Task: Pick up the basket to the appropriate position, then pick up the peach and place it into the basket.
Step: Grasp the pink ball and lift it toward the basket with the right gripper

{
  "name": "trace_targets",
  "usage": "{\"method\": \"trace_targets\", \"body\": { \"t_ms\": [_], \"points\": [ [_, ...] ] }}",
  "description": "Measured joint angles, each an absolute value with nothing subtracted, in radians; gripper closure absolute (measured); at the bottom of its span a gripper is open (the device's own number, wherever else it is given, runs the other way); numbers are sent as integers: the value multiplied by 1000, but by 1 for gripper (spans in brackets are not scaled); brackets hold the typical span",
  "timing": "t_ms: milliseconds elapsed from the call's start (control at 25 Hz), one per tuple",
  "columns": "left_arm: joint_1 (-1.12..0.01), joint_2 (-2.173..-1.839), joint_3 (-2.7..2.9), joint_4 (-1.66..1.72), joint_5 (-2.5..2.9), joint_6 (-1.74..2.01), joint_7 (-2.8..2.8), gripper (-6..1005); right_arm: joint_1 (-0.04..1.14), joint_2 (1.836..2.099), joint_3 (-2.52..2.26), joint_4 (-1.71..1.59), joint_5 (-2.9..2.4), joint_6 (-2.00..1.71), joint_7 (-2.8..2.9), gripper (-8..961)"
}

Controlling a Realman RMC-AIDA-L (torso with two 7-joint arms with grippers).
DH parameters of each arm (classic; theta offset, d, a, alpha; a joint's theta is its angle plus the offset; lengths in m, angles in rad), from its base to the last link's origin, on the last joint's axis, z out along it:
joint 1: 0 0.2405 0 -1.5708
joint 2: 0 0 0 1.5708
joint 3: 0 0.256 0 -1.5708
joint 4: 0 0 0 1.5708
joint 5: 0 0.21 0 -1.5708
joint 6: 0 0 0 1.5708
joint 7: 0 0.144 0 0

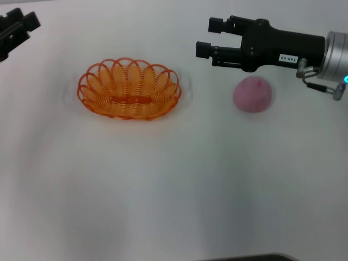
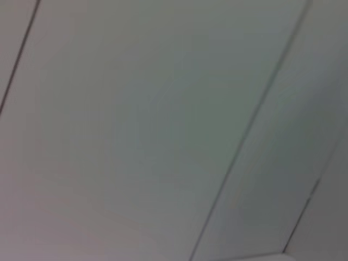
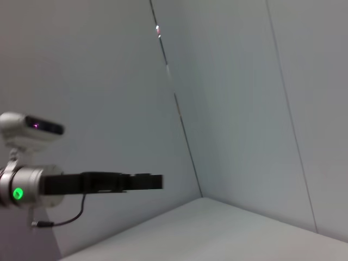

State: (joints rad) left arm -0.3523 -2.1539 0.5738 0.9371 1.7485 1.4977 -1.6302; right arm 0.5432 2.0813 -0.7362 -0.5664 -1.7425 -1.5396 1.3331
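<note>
Right gripper point(image 1: 205, 37) open, raised; left gripper point(image 1: 16, 30) parked far left.

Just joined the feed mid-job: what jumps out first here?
The oval orange openwork wire basket sits empty left of centre on the white table. The round pale pink peach lies apart to its right, with the open black right gripper just above it.

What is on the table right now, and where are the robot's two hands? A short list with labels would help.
basket: orange, empty, on the white table, left of centre
peach: pink, on the table, right of the basket, apart from it
right hand: open, above the table between basket and peach, holding nothing
left hand: far left edge, away from both items
step so far: peach not yet in basket
</note>
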Motion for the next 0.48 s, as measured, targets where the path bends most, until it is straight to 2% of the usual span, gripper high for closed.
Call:
{"method": "trace_targets", "body": {
  "t_ms": [160, 480],
  "points": [
    [-349, -2133, 513, 874, 1748, 1636, -1442, 524, 535, 2083, -735, -536, -1726, -1541, 1333, 194],
    [-341, -2114, 503, 878, 1893, 1785, -1309, 516, 525, 2085, -733, -508, -1718, -1547, 1337, 196]
  ]
}}
